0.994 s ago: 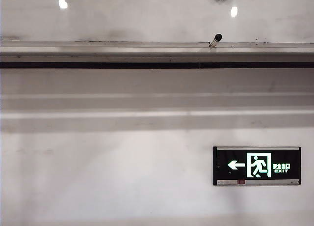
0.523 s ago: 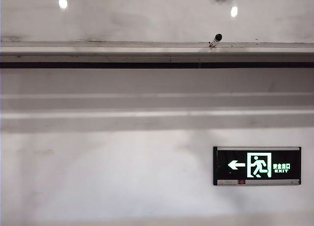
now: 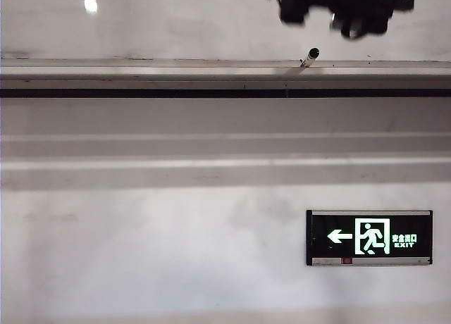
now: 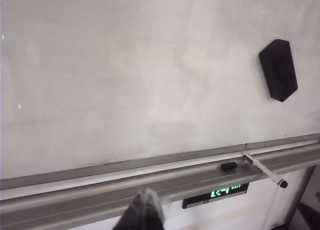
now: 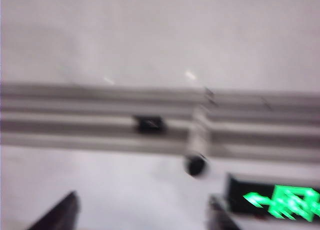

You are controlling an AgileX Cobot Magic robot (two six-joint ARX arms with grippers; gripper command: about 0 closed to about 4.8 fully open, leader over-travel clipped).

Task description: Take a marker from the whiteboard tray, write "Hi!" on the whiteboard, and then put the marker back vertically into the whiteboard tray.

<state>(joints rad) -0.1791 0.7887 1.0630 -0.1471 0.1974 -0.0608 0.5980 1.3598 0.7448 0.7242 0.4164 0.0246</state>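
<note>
Right hand (image 3: 338,17): a dark, motion-blurred mass at the upper edge of the exterior view, in front of the whiteboard (image 3: 176,25) and just above the marker (image 3: 309,57). In the right wrist view two dark finger tips (image 5: 55,215) stand far apart at the frame's lower edge with nothing between them: wide open, empty.

Left hand (image 4: 145,212): only a narrow dark grey tip shows in the left wrist view, low over the tray. Whether it is open or shut cannot be told; nothing is seen in it.

Marker: white barrel, black cap. Lies on the whiteboard tray (image 3: 141,74), right of centre in the exterior view. Long axis runs across the ledge, not along it: one end back against the foot of the board, capped end jutting out over the front lip and slightly raised. The right wrist view shows it nearly end-on, cap (image 5: 195,165) toward the camera, between the two spread fingers and ahead of them.

Small dark piece (image 4: 228,166): on the tray just beside the marker; identity unclear.

Black block (image 4: 278,69): on the board face, well above the tray.

Exit sign (image 3: 368,237): on the wall below the tray.

Judgement: the right hand is much the nearer. The marker lies below and ahead of it, so a descent with fingers straddling the barrel crosswise looks called for. Pickup not yet made.
</note>
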